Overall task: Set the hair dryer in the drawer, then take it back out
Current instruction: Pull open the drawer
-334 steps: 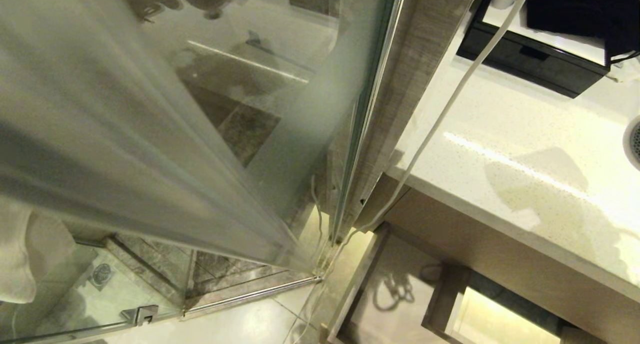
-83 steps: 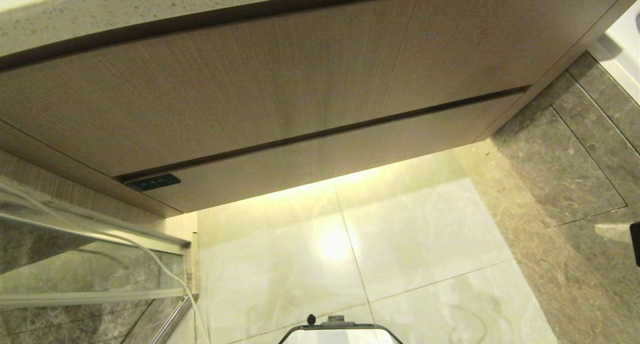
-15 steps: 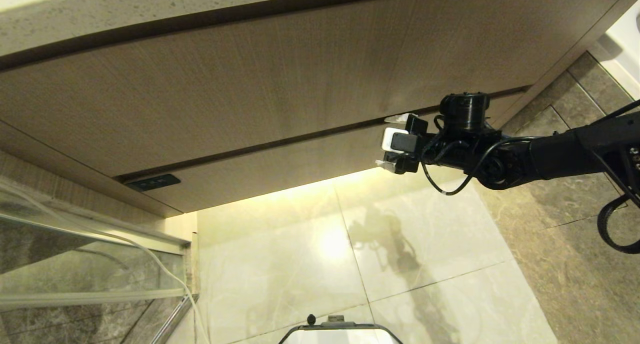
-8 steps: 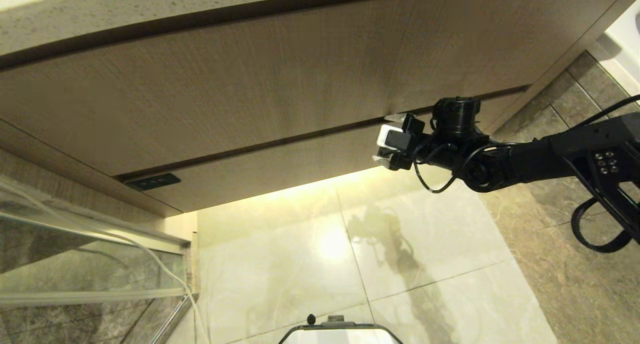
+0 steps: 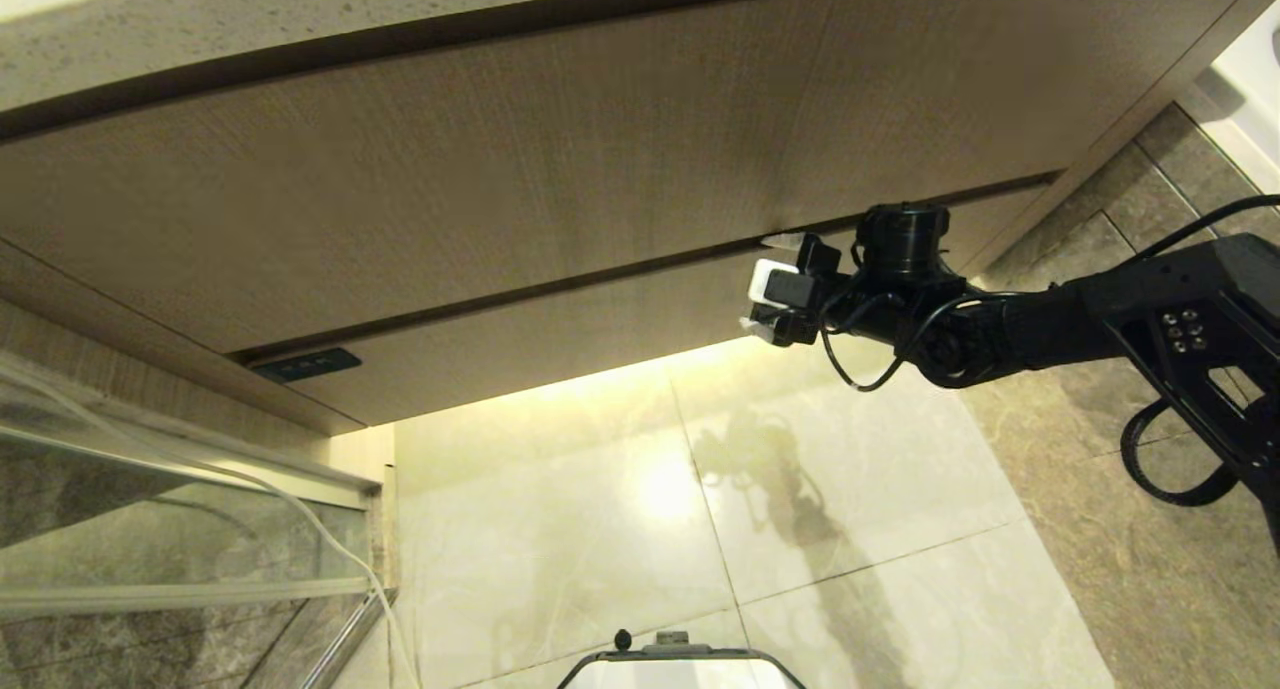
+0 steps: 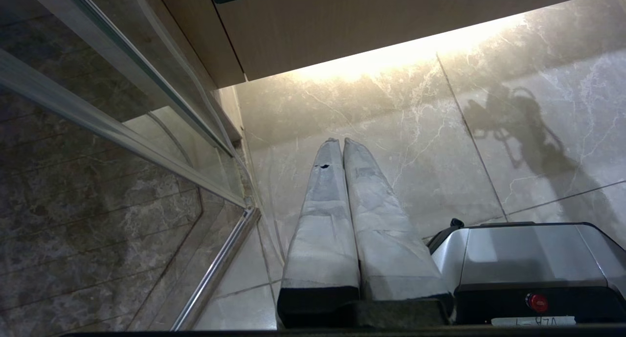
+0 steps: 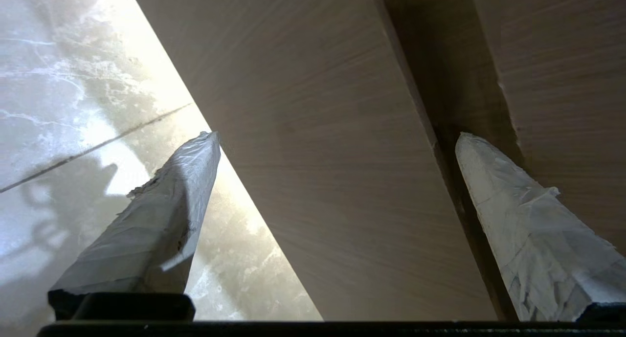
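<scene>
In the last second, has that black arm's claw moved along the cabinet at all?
Yes, slightly. The right gripper has crept left along the closed drawer, toward the small dark label, jaws open across the front's upper and lower edges.

Bright, warm light glows beneath the drawer [image 5: 560, 339], glaring on floor tiles [image 5: 850, 489] (arm's shadow there).

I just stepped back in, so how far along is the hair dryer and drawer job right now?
Putting the dryer in looks finished: the drawer is shut and no hair dryer is in view. In hand: the right gripper is open, its fingers straddling the drawer's narrow front. The left gripper hangs shut over the floor. Left: reopening the drawer, retrieving the dryer.
</scene>
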`<state>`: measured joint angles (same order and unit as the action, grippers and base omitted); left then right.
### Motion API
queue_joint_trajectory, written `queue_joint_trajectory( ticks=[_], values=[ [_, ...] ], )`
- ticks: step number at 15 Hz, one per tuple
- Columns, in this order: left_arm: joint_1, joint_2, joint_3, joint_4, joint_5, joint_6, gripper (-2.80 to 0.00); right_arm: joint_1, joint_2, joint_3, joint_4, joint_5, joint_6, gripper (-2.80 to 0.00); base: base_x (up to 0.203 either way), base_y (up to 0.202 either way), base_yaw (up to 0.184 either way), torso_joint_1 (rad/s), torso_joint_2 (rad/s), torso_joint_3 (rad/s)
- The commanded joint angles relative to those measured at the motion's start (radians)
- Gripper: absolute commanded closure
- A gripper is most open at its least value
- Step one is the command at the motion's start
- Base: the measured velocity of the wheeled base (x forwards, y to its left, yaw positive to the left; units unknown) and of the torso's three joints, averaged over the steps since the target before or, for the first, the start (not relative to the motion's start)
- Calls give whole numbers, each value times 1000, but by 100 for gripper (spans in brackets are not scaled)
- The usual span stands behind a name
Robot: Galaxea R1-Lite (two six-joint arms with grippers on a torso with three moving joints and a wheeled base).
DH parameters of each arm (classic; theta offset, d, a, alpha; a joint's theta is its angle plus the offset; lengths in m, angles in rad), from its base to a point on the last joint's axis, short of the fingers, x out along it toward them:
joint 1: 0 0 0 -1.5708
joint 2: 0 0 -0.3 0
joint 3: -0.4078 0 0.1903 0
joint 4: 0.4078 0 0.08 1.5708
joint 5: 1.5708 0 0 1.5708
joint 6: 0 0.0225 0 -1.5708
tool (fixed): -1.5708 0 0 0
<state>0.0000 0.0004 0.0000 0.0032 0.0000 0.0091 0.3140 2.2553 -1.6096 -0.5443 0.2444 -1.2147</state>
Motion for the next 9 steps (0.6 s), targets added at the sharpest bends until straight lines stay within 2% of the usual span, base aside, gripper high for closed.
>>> queue_joint_trajectory(
  ticks=[1,6,9],
  values=[
    [0,0,0,0,0,0,0,0,11,-11,-12,10,-7,-280,0,0,0,0,0,0],
    [0,0,0,0,0,0,0,-1,48,-50,-16,59,-37,-280,0,0,0,0,0,0],
    [0,0,0,0,0,0,0,-1,72,-75,-15,61,-37,-280,0,0,0,0,0,0]
  ],
)
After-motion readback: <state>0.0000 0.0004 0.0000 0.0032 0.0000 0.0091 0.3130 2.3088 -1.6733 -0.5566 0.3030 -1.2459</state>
